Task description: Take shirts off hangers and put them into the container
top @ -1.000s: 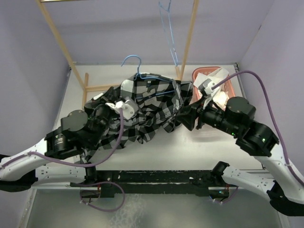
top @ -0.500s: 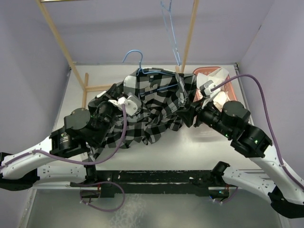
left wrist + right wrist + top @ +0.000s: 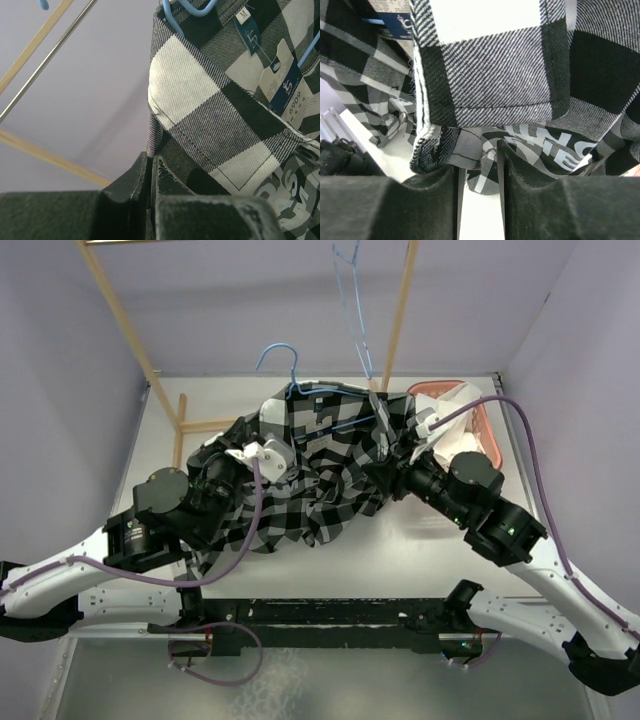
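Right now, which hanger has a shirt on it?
The lower hanger, threaded inside the plaid shirt; the upper hanger hangs bare.

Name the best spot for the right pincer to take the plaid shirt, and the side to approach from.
Grip the loose collar corner of the plaid shirt, approaching from the side nearest the basket. That double-stitched edge hangs free as a thin ridge right in front of the right pincer. The left pincer pinches the opposite edge.
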You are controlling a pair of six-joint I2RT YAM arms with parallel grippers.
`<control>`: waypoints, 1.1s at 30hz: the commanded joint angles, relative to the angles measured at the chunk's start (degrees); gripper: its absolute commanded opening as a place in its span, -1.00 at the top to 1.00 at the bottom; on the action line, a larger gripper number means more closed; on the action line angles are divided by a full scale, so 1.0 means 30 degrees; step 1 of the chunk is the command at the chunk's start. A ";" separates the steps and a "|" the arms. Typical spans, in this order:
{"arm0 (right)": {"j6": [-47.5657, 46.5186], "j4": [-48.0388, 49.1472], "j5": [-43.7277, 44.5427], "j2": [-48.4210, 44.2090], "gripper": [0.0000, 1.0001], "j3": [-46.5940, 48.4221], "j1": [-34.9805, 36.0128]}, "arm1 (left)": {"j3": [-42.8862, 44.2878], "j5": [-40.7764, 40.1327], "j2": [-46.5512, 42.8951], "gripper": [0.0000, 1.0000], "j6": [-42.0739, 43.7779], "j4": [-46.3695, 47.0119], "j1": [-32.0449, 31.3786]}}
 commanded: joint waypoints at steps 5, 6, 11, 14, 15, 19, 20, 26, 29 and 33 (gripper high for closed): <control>0.0481 0.2602 0.3911 -0.1269 1.00 -0.1091 0.0012 | -0.0288 -0.0409 -0.1155 1.00 -0.0960 0.1391 -0.0014; 0.0373 0.2151 0.4490 -0.1616 1.00 -0.0924 -0.0002 | -0.0410 -0.0524 -0.1264 1.00 -0.0922 0.1362 0.0000; -0.0756 -0.1964 0.8662 -0.3072 1.00 0.1959 -0.0003 | -0.0627 -0.1017 -0.1905 1.00 -0.1283 -0.0083 -0.0021; -0.1417 -0.4370 1.0555 -0.3369 1.00 0.4235 0.0019 | -0.0780 -0.0455 -0.2793 1.00 -0.2409 -0.1755 -0.0015; -0.1600 -0.4763 1.0880 -0.3416 1.00 0.4884 -0.0001 | -0.0823 -0.0178 -0.3139 1.00 -0.2846 -0.2412 -0.0004; -0.2643 -0.5268 1.1758 -0.3441 1.00 0.6981 0.0011 | -0.0874 0.1857 -0.4769 1.00 -0.4781 -0.5610 -0.0001; -0.2845 -0.5168 1.1679 -0.3436 1.00 0.7340 -0.0002 | -0.0949 0.2305 -0.5217 1.00 -0.5095 -0.6476 -0.0020; -0.2737 -0.6805 0.9845 -0.2720 1.00 0.8606 -0.0004 | -0.1743 0.4216 -0.7890 1.00 -0.5428 -0.6171 -0.0015; -0.2286 -0.7612 0.8459 -0.1923 1.00 0.8720 -0.0004 | -0.2014 0.5317 -0.8314 1.00 -0.5140 -0.5819 -0.0006; -0.1787 -0.9145 0.4976 -0.0110 0.59 0.9542 -0.0003 | -0.2824 0.5823 -0.8237 1.00 -0.4458 -0.4946 -0.0020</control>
